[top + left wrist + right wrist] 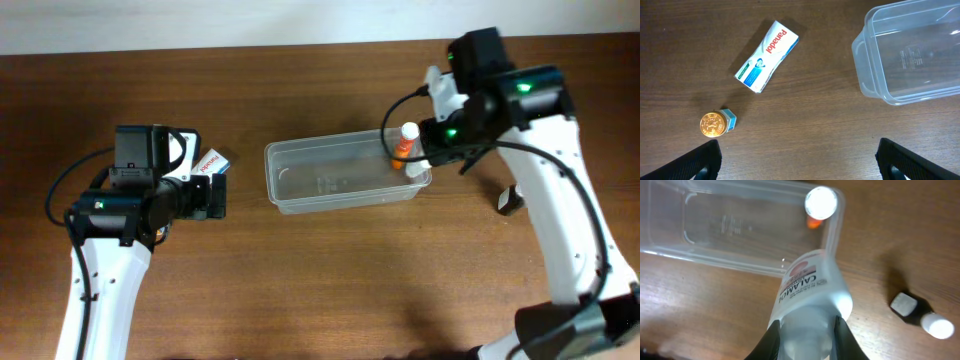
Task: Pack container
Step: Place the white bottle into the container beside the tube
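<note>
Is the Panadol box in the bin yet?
No, out. The Panadol box lies on the table, apart from the bin.

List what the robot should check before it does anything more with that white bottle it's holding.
1. Grip: the right tool is shut on the white plastic "CALAMO…"-labelled bottle. Ok.
2. Position: the bottle hangs by the right-end rim of the clear plastic rectangular container. Whether it is fully over the inside: cannot tell.
3. Space: most of the container floor is bare. Ok.
4. Clearance: the small orange bottle with a white cap stands at that same end, close by. Cannot tell.
5. Other arm: the left tool is open, over the table near the white-and-blue Panadol box. Ok.
</note>
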Tool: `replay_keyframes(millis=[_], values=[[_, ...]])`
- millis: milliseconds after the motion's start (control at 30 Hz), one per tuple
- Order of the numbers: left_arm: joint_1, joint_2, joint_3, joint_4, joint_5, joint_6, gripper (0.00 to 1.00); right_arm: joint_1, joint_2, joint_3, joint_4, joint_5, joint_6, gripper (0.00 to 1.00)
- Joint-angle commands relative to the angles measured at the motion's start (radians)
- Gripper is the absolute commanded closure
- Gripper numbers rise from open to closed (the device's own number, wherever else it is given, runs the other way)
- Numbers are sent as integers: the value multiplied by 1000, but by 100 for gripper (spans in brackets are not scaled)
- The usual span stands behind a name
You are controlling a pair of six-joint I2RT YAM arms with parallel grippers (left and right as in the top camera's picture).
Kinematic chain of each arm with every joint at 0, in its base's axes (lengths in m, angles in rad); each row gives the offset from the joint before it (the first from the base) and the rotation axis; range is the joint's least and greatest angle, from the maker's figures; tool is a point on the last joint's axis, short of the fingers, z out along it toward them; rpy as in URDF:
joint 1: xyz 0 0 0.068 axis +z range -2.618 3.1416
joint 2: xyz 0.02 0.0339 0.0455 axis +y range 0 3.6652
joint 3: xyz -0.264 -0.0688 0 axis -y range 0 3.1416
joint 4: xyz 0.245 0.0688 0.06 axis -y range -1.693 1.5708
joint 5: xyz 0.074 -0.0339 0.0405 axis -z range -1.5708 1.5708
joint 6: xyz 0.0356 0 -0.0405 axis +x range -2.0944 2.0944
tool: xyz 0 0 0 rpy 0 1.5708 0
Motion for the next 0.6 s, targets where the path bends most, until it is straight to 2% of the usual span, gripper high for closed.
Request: replay_keyframes(millis=[0, 167, 567], values=[[5, 3, 17, 1, 0, 12, 1, 11, 40, -49, 57, -1, -11, 87], [5, 3, 17, 2, 0, 12, 1, 11, 94, -95, 144, -2, -37, 87], [5, 3, 17, 2, 0, 12, 1, 11, 269, -95, 164, -1, -37, 87]])
